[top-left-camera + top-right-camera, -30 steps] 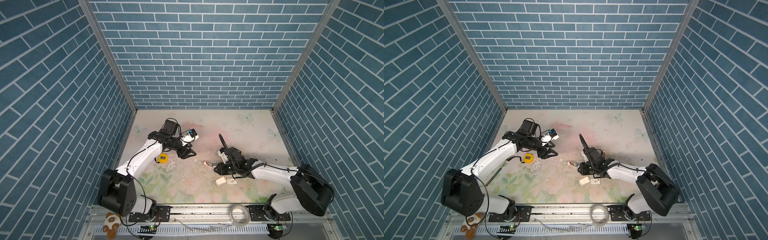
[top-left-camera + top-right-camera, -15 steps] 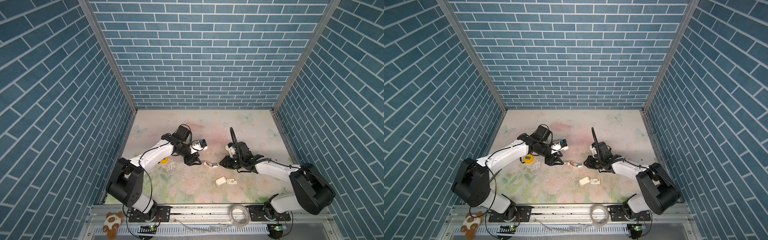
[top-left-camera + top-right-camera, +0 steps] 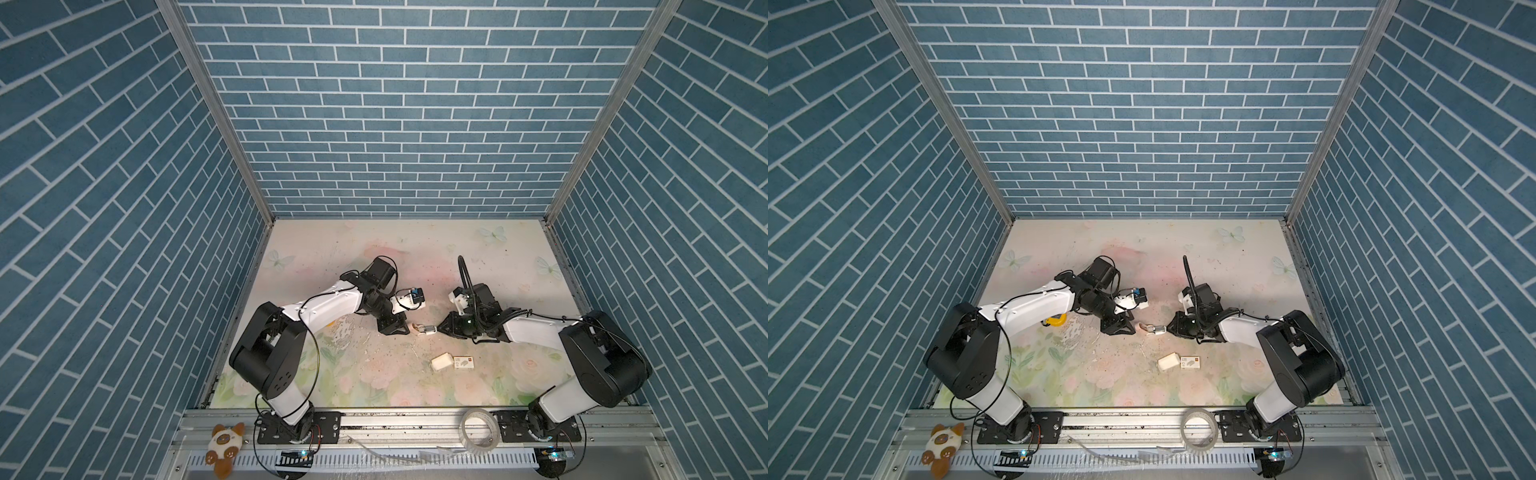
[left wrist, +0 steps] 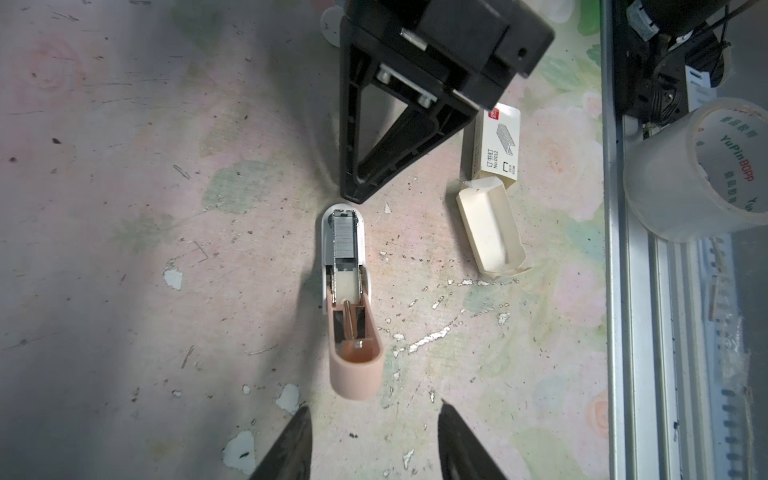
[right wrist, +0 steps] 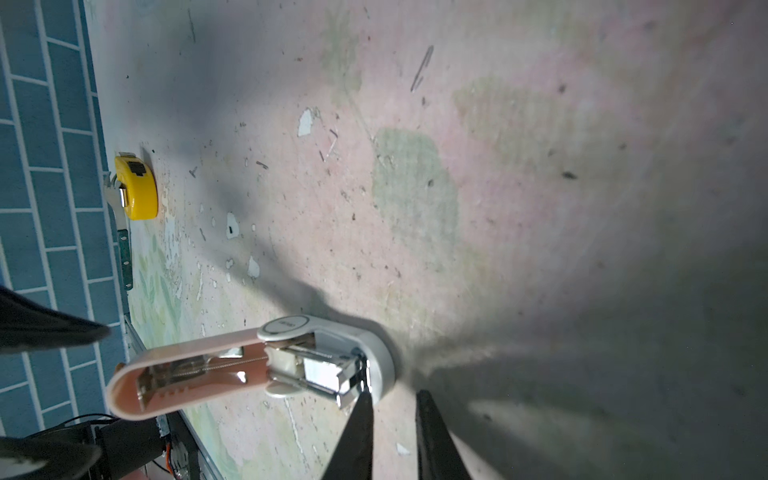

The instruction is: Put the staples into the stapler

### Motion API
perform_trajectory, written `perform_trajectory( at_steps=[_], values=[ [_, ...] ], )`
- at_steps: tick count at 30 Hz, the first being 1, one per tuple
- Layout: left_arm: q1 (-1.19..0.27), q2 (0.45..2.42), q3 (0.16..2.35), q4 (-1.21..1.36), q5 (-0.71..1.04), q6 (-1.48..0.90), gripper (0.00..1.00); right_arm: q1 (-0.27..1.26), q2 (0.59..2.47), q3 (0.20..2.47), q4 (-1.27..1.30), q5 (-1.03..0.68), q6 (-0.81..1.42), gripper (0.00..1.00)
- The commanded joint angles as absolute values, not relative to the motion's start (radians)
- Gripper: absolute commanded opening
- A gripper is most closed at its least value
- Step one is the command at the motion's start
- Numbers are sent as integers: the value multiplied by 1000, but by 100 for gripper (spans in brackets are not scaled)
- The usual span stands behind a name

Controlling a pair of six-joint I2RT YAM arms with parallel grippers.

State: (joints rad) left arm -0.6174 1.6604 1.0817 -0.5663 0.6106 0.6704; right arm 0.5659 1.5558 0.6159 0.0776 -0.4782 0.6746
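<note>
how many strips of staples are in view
1: the silvery-grey staple strip sits in the open pink-and-white stapler's magazine. The cream carton tray looks empty; the printed white sleeve could hide more.

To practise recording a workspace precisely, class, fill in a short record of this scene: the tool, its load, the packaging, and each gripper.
Tool: pink-and-white plastic stapler, lid swung open, lying on the floral table mat.
Load: silvery staple strip seated in the stapler's metal channel.
Packaging: white printed sleeve beside its cream slide-out tray, which looks empty.
Left gripper: open, just off the pink lid's end, gripping nothing.
Right gripper: narrowly open, tips at the white front end, gripping nothing.
</note>
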Motion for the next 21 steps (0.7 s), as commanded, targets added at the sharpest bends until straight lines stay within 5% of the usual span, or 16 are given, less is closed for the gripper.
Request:
perform_trajectory(
  at_steps=[1, 15, 21],
  values=[
    [-644, 1683, 1092, -566, 575, 693, 48, 554, 1570, 628, 107, -512, 647, 21],
    [-652, 1670, 1093, -554, 543, 674, 43, 542, 1580, 651, 84, -529, 630, 20],
    [-656, 1634, 1074, -560, 536, 676, 48, 538, 1593, 695, 48, -526, 608, 20]
  ],
)
